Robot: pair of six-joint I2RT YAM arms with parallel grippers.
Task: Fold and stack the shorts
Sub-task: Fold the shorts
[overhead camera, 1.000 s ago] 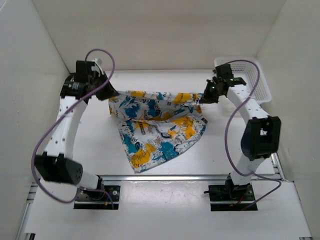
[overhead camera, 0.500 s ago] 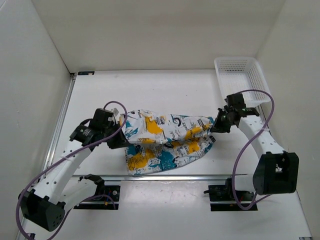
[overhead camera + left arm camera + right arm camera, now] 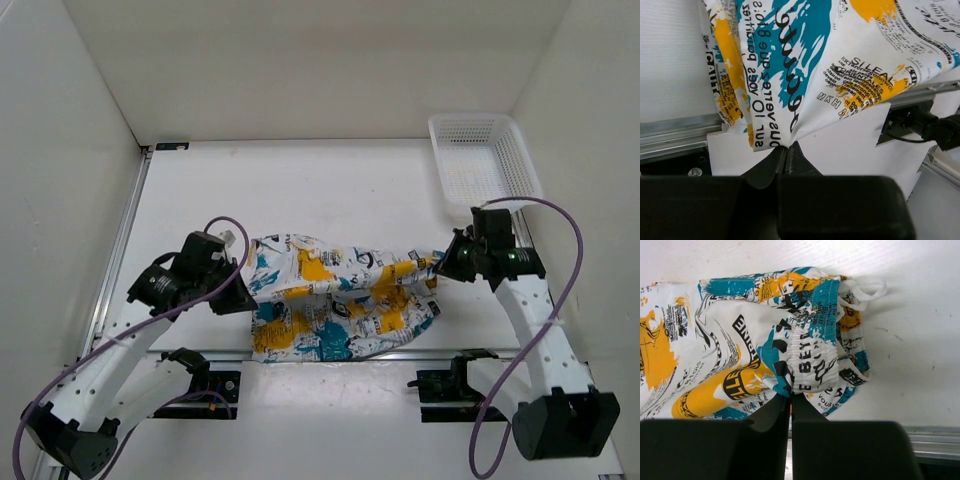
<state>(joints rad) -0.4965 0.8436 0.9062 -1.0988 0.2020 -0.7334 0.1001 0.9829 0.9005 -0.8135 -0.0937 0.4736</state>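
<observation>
Tabletop (image 3: 300,190): shorts (image 3: 340,300) along near edge; left pincer (image 3: 243,298), right pincer (image 3: 446,266) clamping opposite ends.

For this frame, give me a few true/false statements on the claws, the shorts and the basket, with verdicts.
1. The left claw is shut on the shorts. True.
2. The shorts lie inside the basket. False: they are on the table near its front edge, apart from the basket.
3. The right claw pinches the shorts at the gathered waistband end. True.
4. The basket stands in the far left corner. False: it stands in the far right corner.
</observation>
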